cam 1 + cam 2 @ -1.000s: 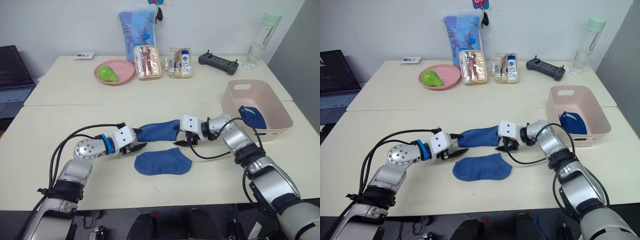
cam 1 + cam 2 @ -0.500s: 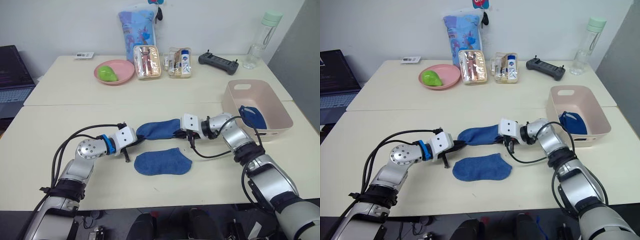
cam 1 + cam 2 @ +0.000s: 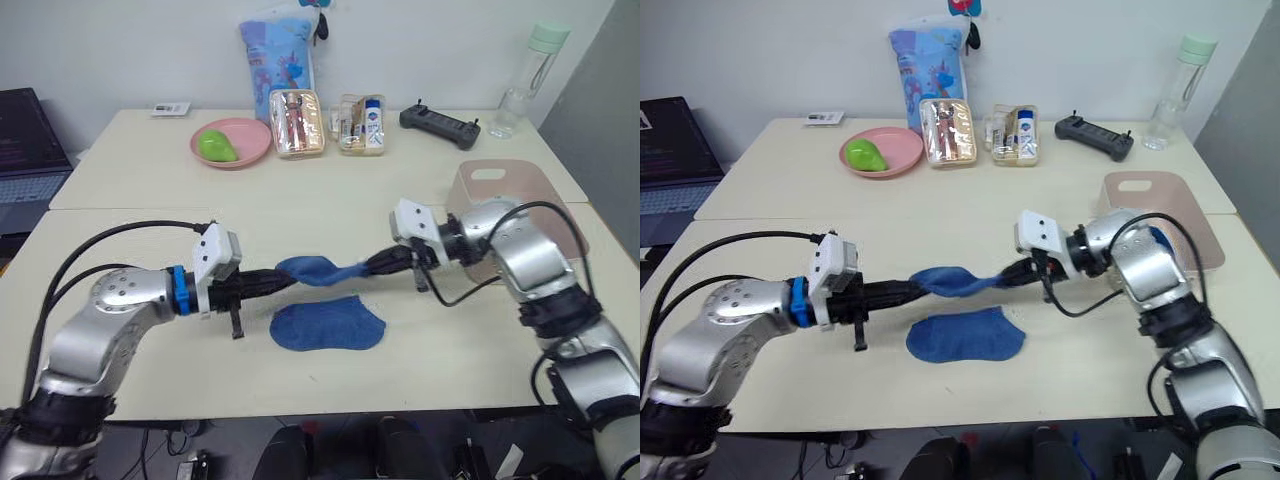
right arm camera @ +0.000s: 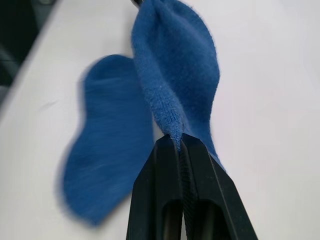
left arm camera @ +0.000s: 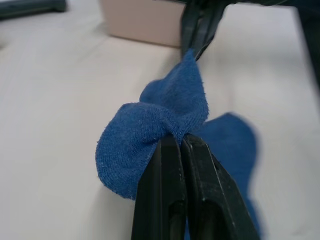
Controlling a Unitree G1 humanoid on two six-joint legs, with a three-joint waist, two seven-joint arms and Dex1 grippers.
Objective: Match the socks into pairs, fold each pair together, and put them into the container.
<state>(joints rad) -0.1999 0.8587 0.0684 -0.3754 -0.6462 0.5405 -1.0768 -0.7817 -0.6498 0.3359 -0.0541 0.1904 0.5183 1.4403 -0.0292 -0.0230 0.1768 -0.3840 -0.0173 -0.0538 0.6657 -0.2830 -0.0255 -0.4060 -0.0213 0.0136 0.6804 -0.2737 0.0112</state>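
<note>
Two grippers' fingers clamped on one blue sock (image 3: 318, 271), second sock (image 3: 328, 324) flat beneath, pink tub (image 3: 520, 195) behind right arm.

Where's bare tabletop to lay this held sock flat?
Bare table lies between the pink plate and the left gripper. In front, the flat sock takes the space under the held sock. The back row by the pouches is crowded.

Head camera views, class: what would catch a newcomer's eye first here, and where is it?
First, the blue sock stretched in the air over the middle of the near table, pinched at one end by the left gripper and at the other by the right gripper. Just below it, a matching sock lies flat on the table. The pale pink container sits at the right, behind the right arm.
</note>
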